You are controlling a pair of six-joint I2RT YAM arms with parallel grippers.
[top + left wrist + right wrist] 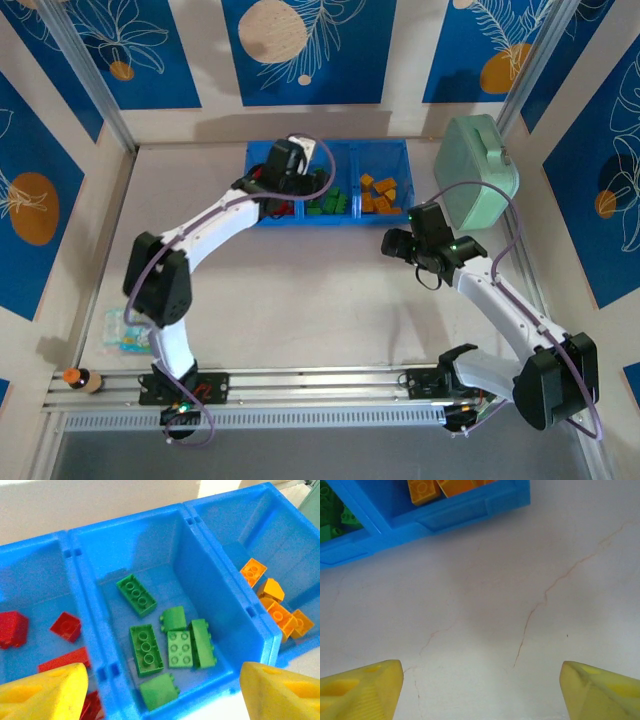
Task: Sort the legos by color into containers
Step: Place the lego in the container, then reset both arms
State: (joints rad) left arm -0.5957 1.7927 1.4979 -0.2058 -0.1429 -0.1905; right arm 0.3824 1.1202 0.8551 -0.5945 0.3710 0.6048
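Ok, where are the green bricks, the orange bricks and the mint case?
green bricks [178, 649]: left wrist view, studded top of one.
orange bricks [253, 572]: left wrist view, top of one.
mint case [478, 170]: top view, lid middle.

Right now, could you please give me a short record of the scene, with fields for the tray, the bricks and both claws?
tray: blue tray, three compartments side by side, far side of the table
left compartment: red legos
middle compartment: six green legos
right compartment: orange legos
left claw: left claw open, holding nothing, above the tray's near edge
right claw: right claw open, holding nothing, over bare table near the tray's corner
other: mint green case right of the tray
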